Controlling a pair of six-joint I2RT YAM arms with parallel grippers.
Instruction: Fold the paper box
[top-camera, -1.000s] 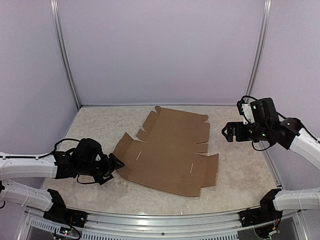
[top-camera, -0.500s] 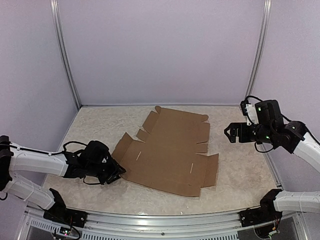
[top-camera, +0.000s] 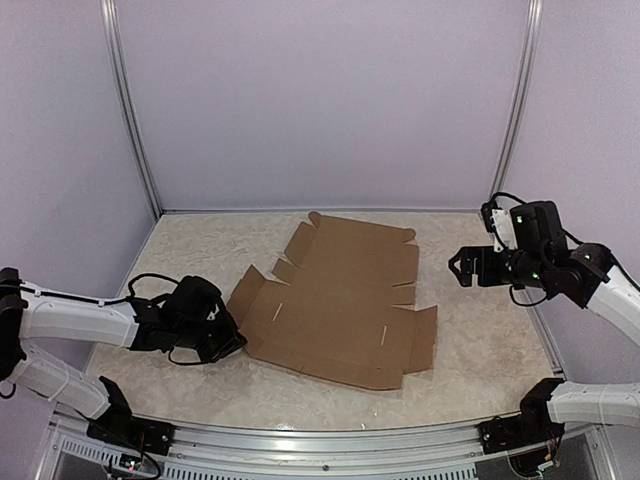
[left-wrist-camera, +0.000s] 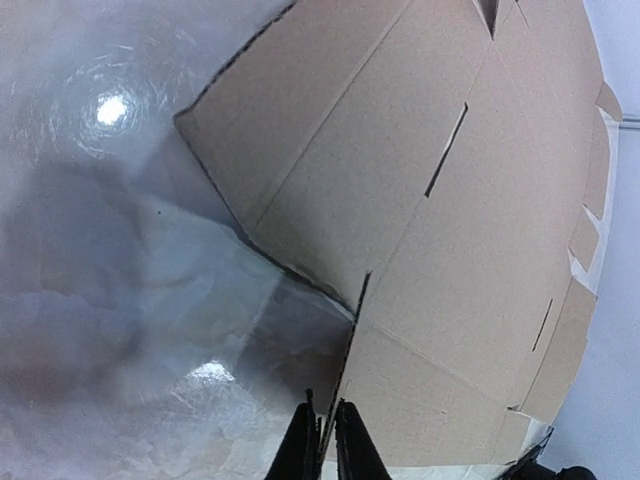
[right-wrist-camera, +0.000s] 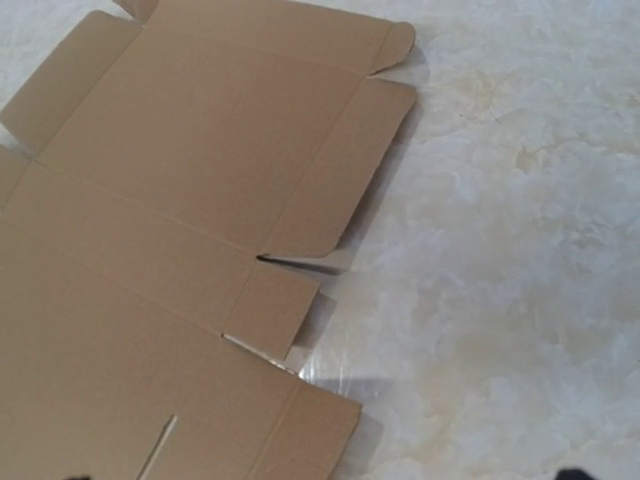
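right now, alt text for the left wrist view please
The left claw pinches an edge of the flat, unfolded brown paper box, whose creased panels, slits and flaps fill the right of the frame. A glossy pale table shows on the left.

The paper box (top-camera: 340, 305) lies opened out flat on the pale marbled desk (top-camera: 480, 345), a brown cardboard sheet with flaps along its far and side edges and two short slits in its middle panel; the left tool (top-camera: 236, 343) is low at the sheet's near-left corner, its tip meeting the edge of the left flap, with the arm stretched in from the left; the right tool (top-camera: 458, 268) hangs above the desk off the sheet's right side, apart from the cardboard, jaws spread and holding nothing, pointing toward the sheet.
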